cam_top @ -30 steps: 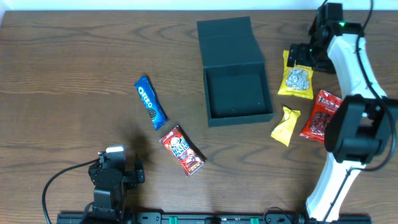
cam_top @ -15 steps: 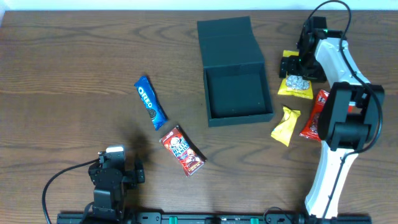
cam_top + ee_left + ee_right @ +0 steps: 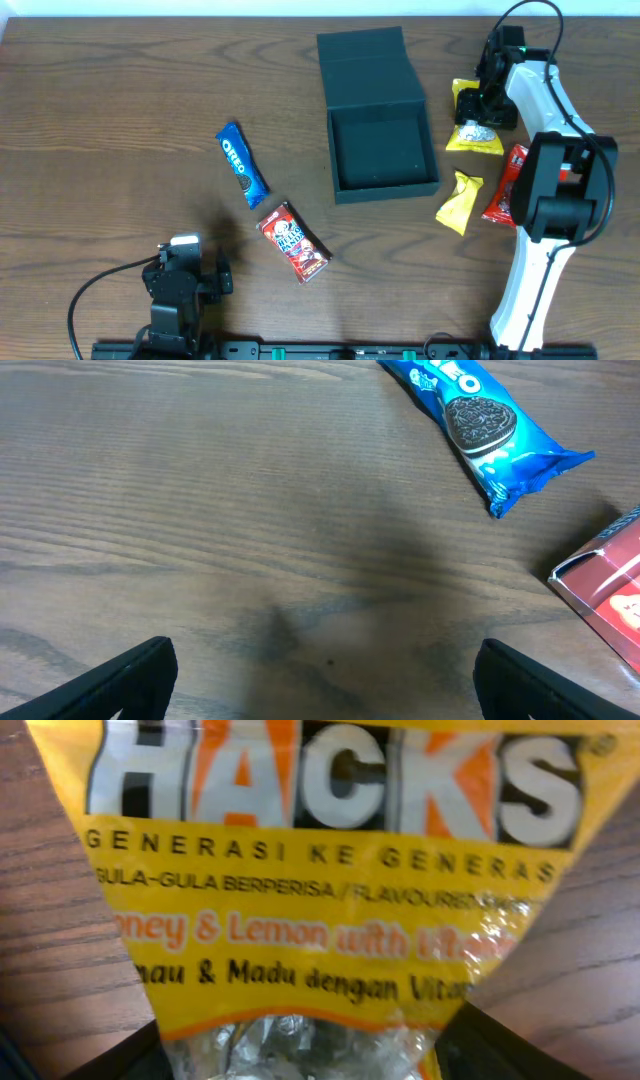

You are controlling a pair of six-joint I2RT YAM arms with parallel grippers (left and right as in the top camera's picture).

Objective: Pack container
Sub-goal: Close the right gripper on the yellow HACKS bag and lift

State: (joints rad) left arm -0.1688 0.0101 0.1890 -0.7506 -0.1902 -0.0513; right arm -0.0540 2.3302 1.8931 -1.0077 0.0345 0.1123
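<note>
Container (image 3: 386, 191), lid open, on table (image 3: 120, 100): at 9 o'clock from right hand (image 3: 480, 112), the nearer one. Hand part-open astride yellow Hacks packet (image 3: 477, 138); whether it grips, cannot tell.

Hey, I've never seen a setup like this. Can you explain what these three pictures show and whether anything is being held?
These are two robot arms at a wooden table. One picture looks down from above; the other two come from a camera on each wrist. On the table lie an open, empty dark teal box, an Oreo packet, a red snack packet, a small yellow packet, a second red packet and a yellow Hacks candy bag. The left hand hangs open above bare wood, holding nothing. The right hand has its fingers on either side of the bag; whether it grips firmly, I cannot tell.
</note>
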